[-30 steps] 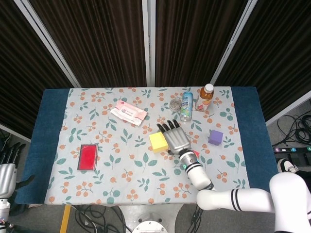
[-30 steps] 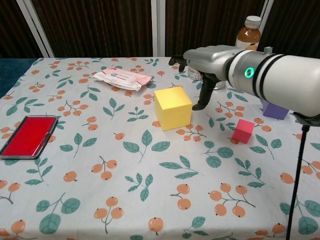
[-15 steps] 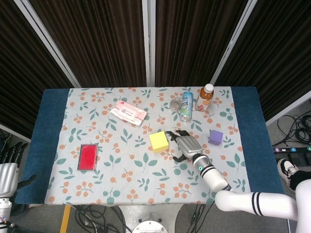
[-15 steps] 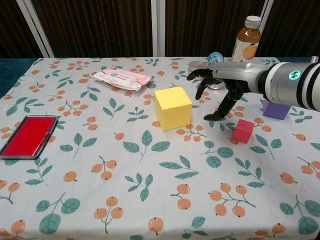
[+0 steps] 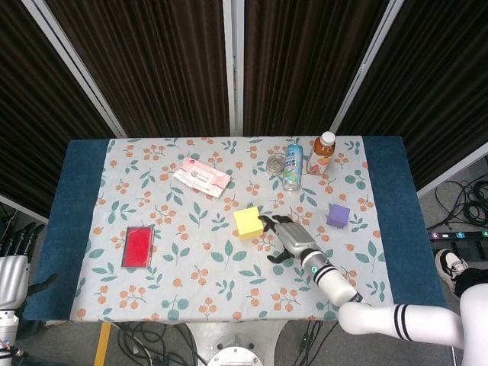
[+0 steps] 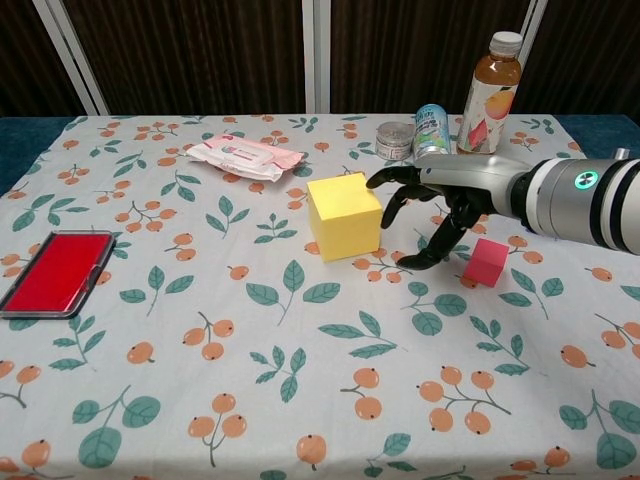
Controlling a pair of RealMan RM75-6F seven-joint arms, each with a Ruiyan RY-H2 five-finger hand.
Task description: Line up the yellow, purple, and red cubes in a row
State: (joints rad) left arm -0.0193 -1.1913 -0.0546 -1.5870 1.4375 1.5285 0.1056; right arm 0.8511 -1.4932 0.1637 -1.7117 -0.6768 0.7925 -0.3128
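Observation:
The yellow cube (image 5: 248,222) (image 6: 343,215) stands near the middle of the table. My right hand (image 5: 286,236) (image 6: 435,205) hovers low just right of it, holding nothing, fingers spread and arched downward. One fingertip (image 6: 372,183) is close to the cube's right edge; I cannot tell whether it touches. The small red cube (image 6: 486,262) lies right of the hand, apart from it, and the head view hides it under my forearm. The purple cube (image 5: 338,215) sits further right; the chest view hides it behind my arm. My left hand (image 5: 13,263) hangs off the table's left end, fingers straight.
A flat red case (image 5: 138,245) (image 6: 55,272) lies at the left. A pink wipes pack (image 5: 201,176) (image 6: 243,155) lies at the back. A can (image 5: 293,165) (image 6: 431,128), a small jar (image 6: 395,140) and a juice bottle (image 5: 322,152) (image 6: 493,80) stand behind the cubes.
My right hand has dropped lower and drawn back toward me, its fingers going from flat to arched downward beside the yellow cube. The cubes have not moved.

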